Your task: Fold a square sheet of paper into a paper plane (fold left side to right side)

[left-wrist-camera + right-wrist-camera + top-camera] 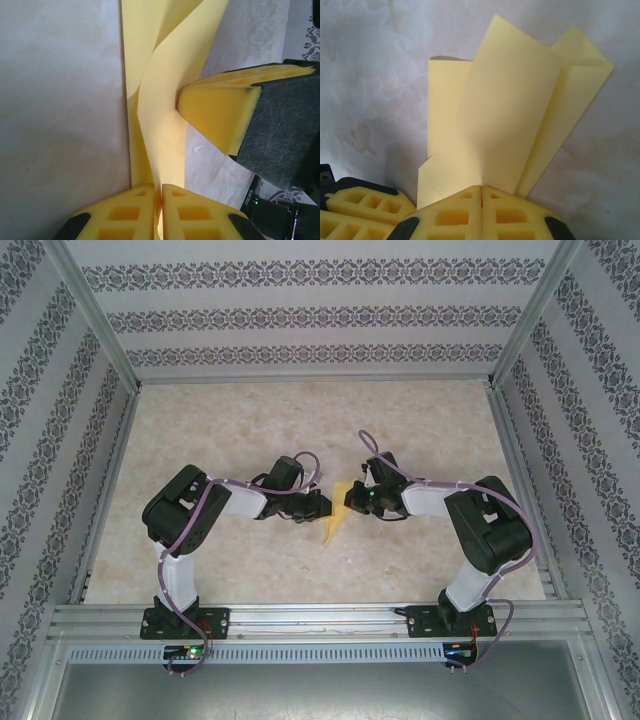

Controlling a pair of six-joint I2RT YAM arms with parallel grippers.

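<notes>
The paper plane [334, 524] is sitting mid-table, right between the two arms. It's a skinny pale-yellow folded shape. The long axis runs roughly far-to-near, and the narrow tip points toward the arms' side of the marbled table [250, 430], leaning a bit left. One flap is lifted and curling over instead of lying flat. The left gripper [322, 506] has its yellow foam fingers [127, 217] slightly apart, with an edge of the paper sitting in the narrow gap. The right gripper [357, 502] is on the other side, fingers [512, 217] squeezed onto the paper. The two grippers are just beside each other.
</notes>
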